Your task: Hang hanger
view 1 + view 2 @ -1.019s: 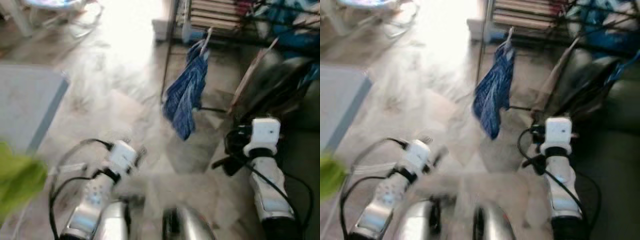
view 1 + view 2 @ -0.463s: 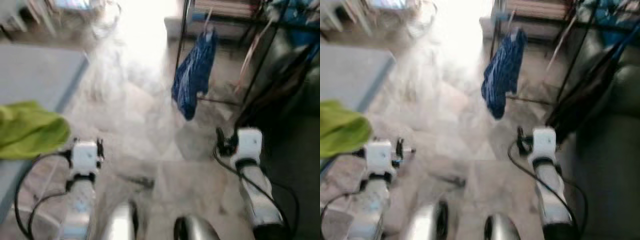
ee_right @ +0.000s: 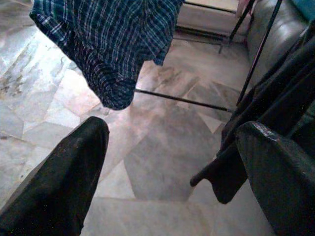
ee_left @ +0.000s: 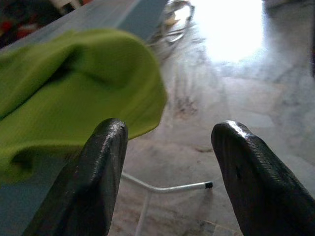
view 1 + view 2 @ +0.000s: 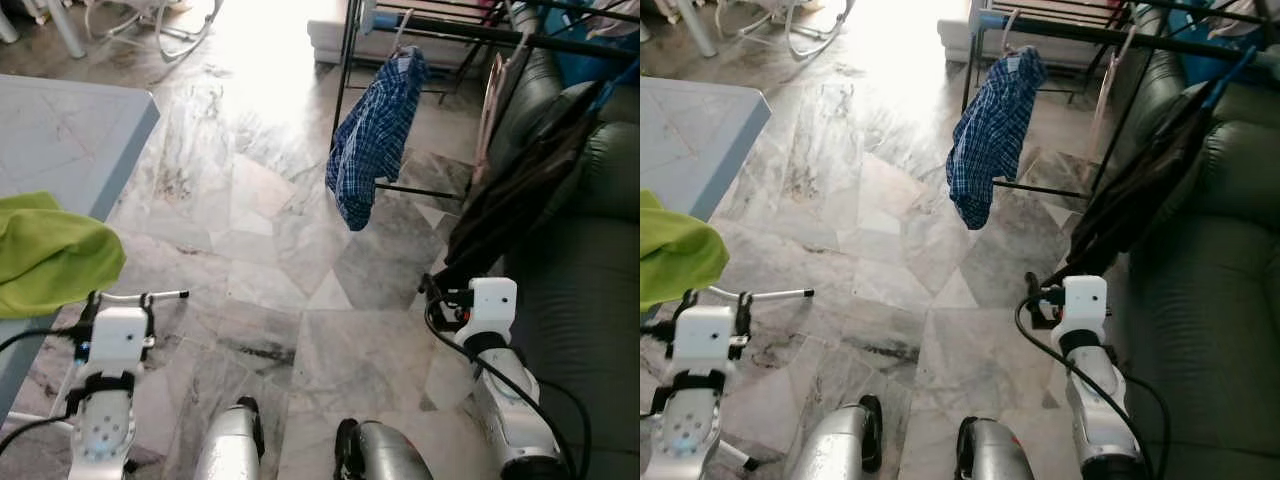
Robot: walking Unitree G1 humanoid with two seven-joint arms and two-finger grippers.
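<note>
A blue plaid shirt (image 5: 375,140) hangs on a hanger hook (image 5: 400,28) from the black clothes rack (image 5: 470,30) ahead. A lime green garment (image 5: 50,262) lies bunched on the side edge of the grey table (image 5: 60,130) at my left. My left gripper (image 4: 170,147) is open and empty, low beside the table edge and pointing past the green garment (image 4: 74,83). My right gripper (image 3: 172,162) is open and empty too. It is held low at the right, facing the plaid shirt (image 3: 103,44) and a dark garment (image 3: 256,123).
A dark green sofa (image 5: 590,260) runs along the right, with dark clothes (image 5: 510,190) draped from the rack over it. A thin white rod with a black tip (image 4: 167,187) lies low by the table. Marble floor (image 5: 260,200) stretches between table and rack.
The view has swung and steadied, so the table and green garment now show more at the left. My left arm has shifted left, close to the table's edge.
</note>
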